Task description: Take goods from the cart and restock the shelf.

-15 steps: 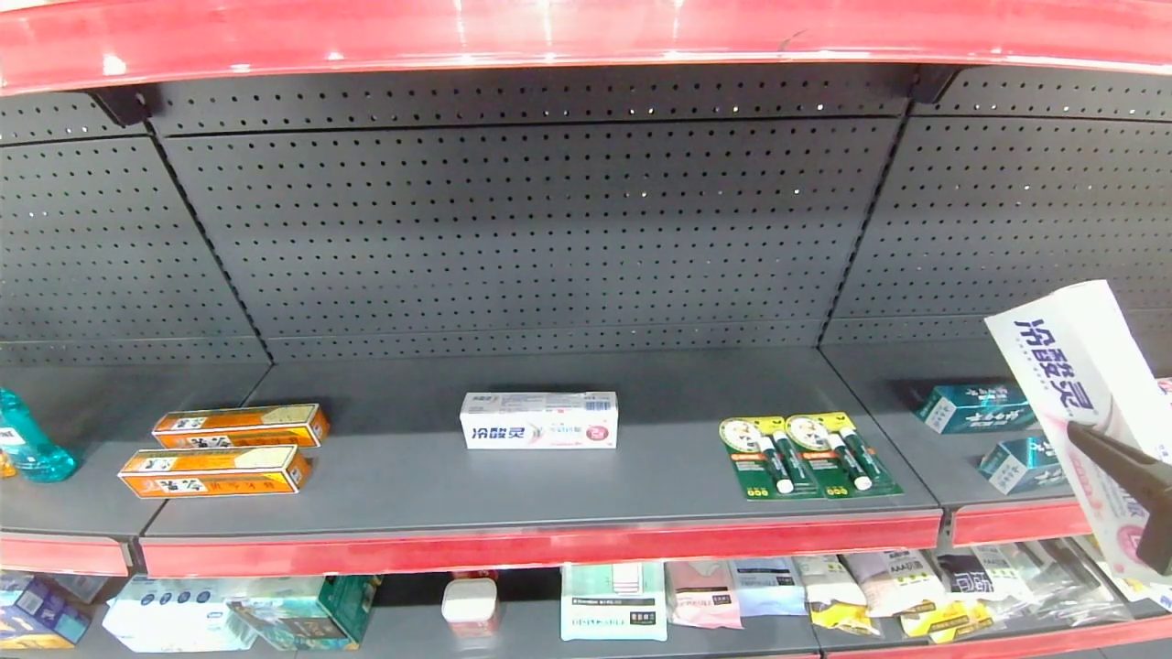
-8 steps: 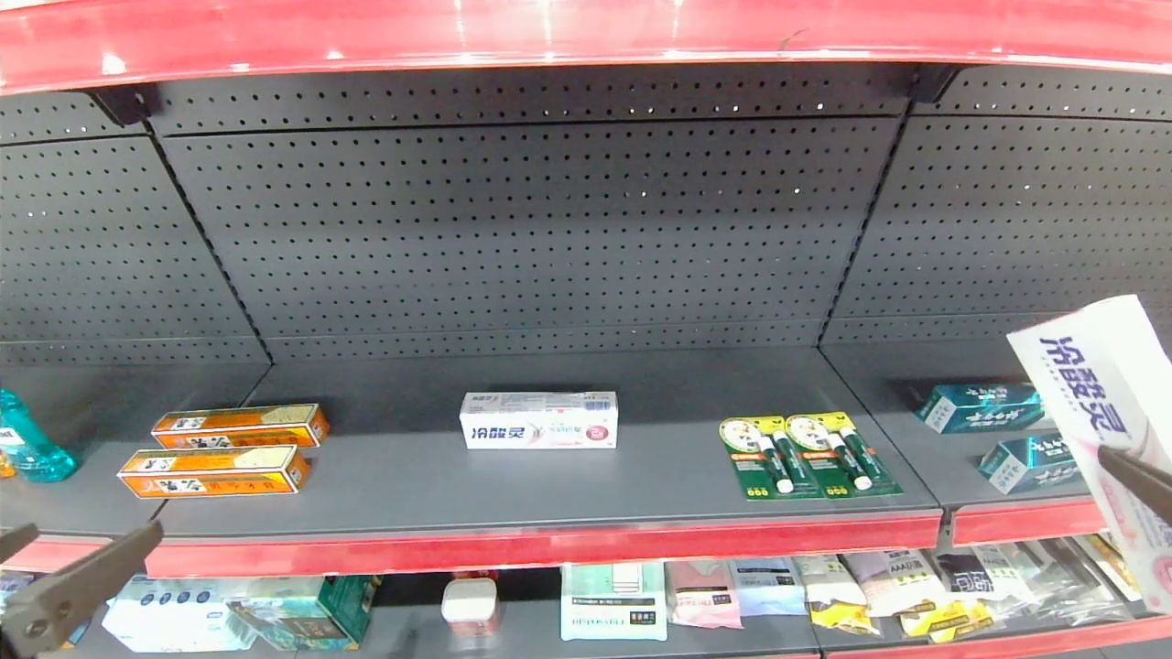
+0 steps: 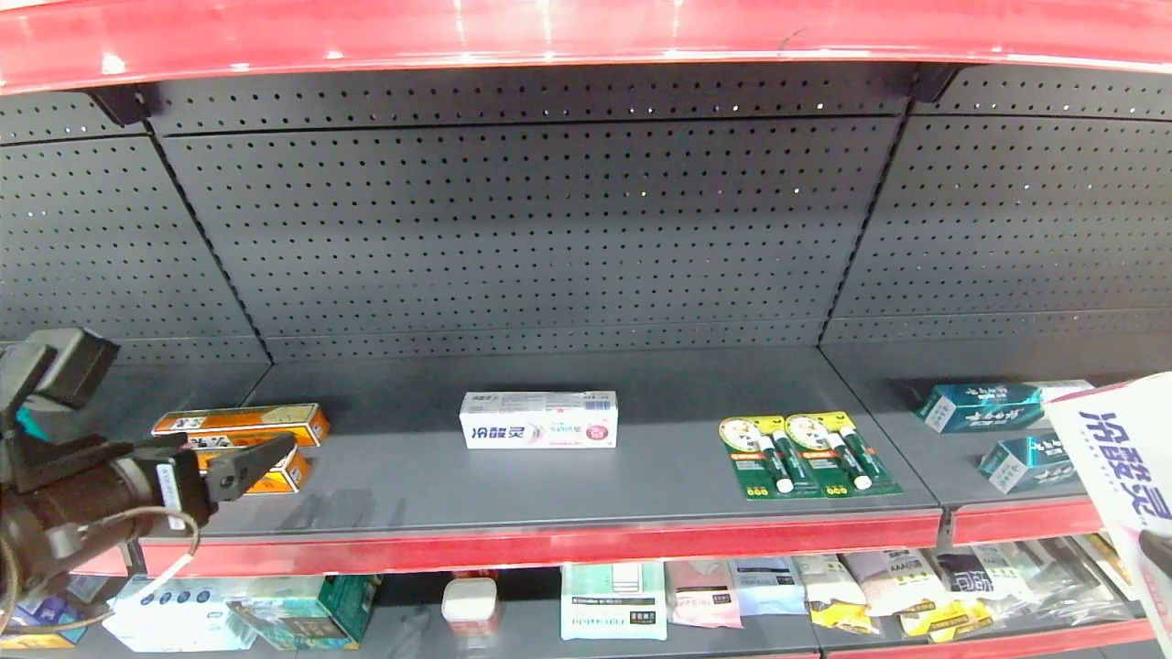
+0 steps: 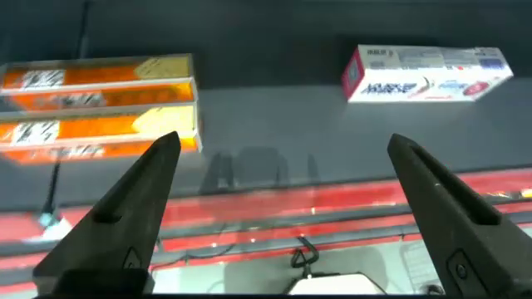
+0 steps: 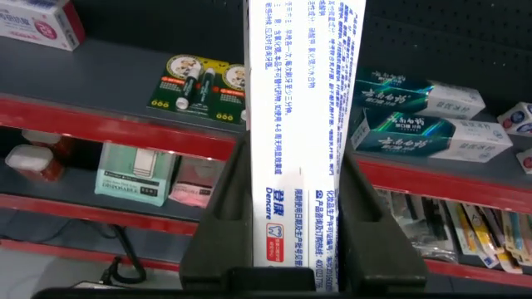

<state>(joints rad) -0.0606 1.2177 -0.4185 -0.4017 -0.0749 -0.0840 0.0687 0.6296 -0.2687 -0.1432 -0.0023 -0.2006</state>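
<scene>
The left gripper (image 4: 283,139) had two matte black wedge-shaped fingers (image 4: 133,216) tapering to blunt tips, each with a small round screw hole (image 4: 457,267) near its base. Its dark cylindrical wrist (image 3: 82,513) carried a white label (image 3: 165,480), a boxy black camera housing (image 3: 59,366) and a thin pale cable (image 3: 180,566) looped below. The fingers of the right gripper (image 5: 295,174) were likewise black and flat-faced.

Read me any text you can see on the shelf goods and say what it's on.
Held box: brand lettering; fine print too small.
White box: large blue brand characters.
Orange boxes: blurred.
Teal boxes: too small.
Green cards: too small.
</scene>
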